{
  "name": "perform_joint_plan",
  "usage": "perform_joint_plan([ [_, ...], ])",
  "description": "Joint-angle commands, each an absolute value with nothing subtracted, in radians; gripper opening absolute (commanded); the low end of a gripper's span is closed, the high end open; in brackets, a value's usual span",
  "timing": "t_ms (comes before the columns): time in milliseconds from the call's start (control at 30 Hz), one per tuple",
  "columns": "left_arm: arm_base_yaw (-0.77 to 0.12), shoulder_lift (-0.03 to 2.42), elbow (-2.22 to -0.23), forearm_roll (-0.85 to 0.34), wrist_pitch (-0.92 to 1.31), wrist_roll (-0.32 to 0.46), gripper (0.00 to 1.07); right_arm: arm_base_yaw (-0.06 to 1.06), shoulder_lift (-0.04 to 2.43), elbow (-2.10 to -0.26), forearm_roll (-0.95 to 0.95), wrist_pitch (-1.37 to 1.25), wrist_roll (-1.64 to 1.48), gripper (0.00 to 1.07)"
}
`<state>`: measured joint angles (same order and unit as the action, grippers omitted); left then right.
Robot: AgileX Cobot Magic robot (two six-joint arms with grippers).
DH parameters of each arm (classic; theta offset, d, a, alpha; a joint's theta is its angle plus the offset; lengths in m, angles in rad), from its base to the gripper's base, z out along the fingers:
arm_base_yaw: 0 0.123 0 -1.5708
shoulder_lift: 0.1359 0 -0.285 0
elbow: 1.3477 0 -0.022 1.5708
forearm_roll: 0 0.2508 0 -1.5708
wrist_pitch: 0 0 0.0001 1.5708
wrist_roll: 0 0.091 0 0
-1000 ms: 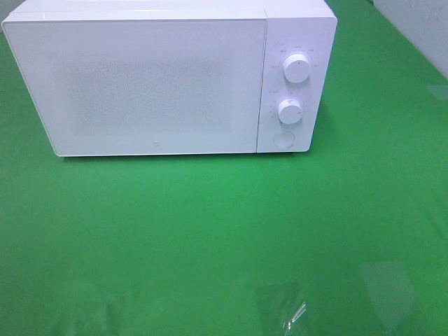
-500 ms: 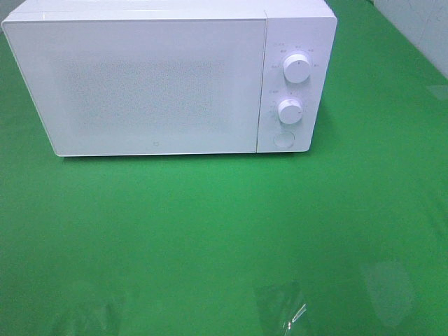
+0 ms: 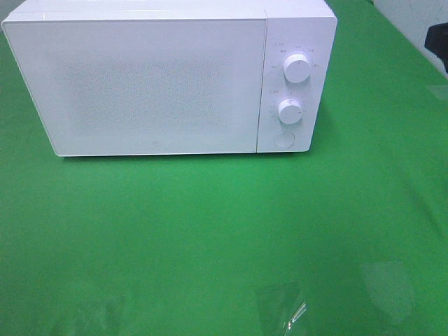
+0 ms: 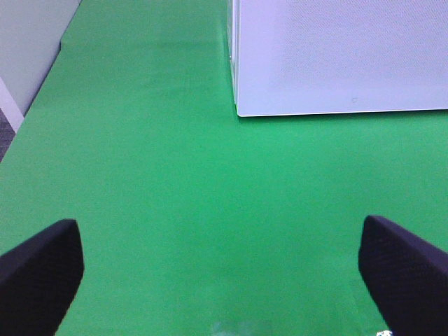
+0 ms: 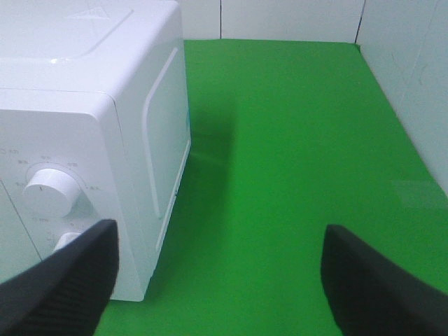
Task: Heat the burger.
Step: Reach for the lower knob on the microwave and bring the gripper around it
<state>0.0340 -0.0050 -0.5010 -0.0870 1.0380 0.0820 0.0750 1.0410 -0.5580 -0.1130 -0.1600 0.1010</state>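
The burger is out of view in every frame. A white microwave [image 3: 140, 84] stands at the back of the green table with its door shut; its front corner shows in the left wrist view [image 4: 336, 56] and its right side in the right wrist view [image 5: 84, 105]. My left gripper [image 4: 222, 280] hangs open over bare green cloth in front of the microwave's left end, with nothing between its fingers. My right gripper [image 5: 220, 280] is open and empty beside the microwave's right side. A dark piece of an arm [image 3: 438, 38] shows at the far right edge.
The microwave's panel carries two white knobs [image 3: 297, 68] [image 3: 290, 110] and a round button [image 3: 283, 139]. White walls [image 5: 294, 17] border the table at the back and right. Shiny clear patches [image 3: 280, 311] lie on the cloth near the front edge.
A dark piece of an arm has come into the exterior view at the upper right edge. The microwave and the cloth look the same.
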Motion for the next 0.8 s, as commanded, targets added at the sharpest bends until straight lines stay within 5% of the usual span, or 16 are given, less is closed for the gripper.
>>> perform_joint_plan([
  [33,0.034,-0.029,-0.497,-0.094,1.034,0.08,1.0,0.073,1.128,-0.559,-0.122,-0.246,0.1,0.76],
  [267,0.034,-0.029,-0.497,-0.094,1.034,0.08,1.0,0.073,1.2,-0.551,-0.11,-0.314,0.071,0.76],
  [433,0.034,-0.029,-0.497,-0.094,1.034,0.08,1.0,0.085,1.233,-0.441,0.083,-0.513,-0.104,0.76],
  [800,0.034,-0.029,-0.497,-0.094,1.034,0.08,1.0,0.343,1.239,-0.315,0.535,-0.836,-0.442,0.76],
])
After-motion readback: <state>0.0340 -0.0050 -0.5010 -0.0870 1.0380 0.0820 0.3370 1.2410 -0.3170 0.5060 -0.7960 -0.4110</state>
